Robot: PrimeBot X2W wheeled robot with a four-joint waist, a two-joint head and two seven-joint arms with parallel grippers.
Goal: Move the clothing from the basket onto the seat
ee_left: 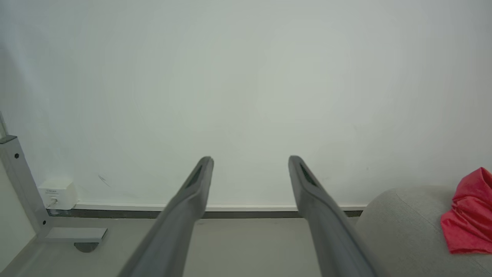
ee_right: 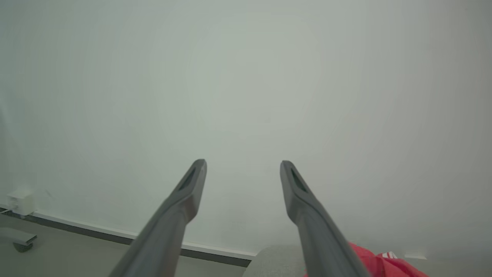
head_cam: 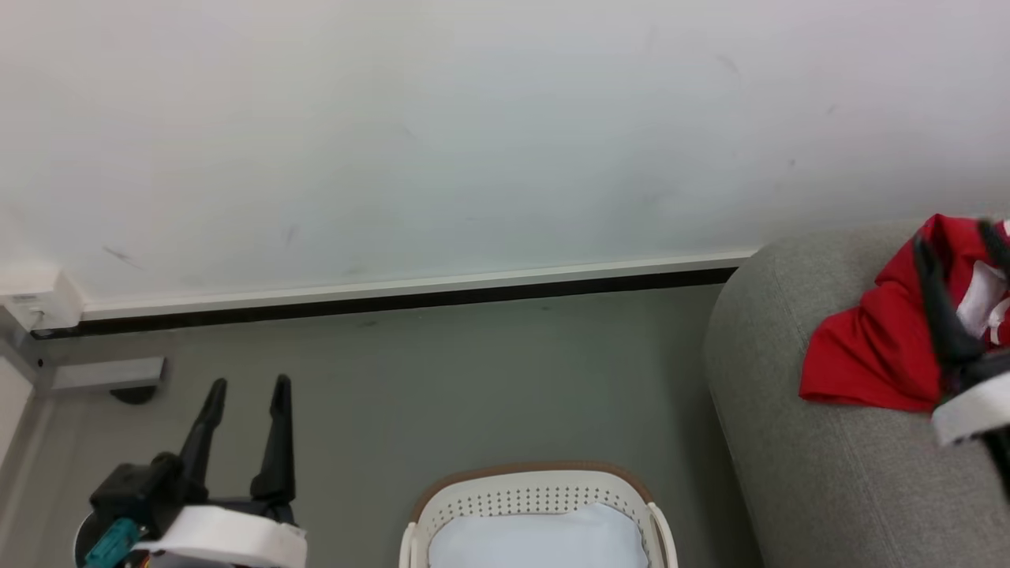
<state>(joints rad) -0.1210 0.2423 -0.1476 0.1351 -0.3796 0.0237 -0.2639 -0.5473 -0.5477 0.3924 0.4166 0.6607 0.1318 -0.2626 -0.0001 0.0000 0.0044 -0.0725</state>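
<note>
Left gripper point(head_cam: 249, 382) is open: fingers apart, nothing between them, pointing up the head view over the grey floor point(head_cam: 473, 379) at lower left. Its wrist camera looks at the white wall point(ee_left: 246, 77) and the baseboard point(ee_left: 246, 208), with the gap between the fingers bare.

Right gripper point(ee_right: 243, 164) is open too. The right wrist view shows both fingers spread with just wall between the tips. In the head view it sits blurred at the right edge, over the clothing. I can't tell whether a finger touches the fabric.

Clothing point(head_cam: 868, 347) is a crumpled red heap lying on top of the seat point(head_cam: 789, 473), near its rounded left end and toward the wall side. A white patch shows in the folds, and a red-and-white striped bit shows at the bottom of the right wrist view. I can't separate the heap into pieces from here.

Basket point(head_cam: 536, 472) stands on the floor at bottom centre, just beside the seat — brown rim, perforated cream wall. The part in frame shows the pale liner point(head_cam: 536, 540); the lower half is cut off by the frame edge.

Far left by the wall are a small white box point(head_cam: 39, 304) and a grey metal foot point(head_cam: 102, 372), well apart from the basket.
</note>
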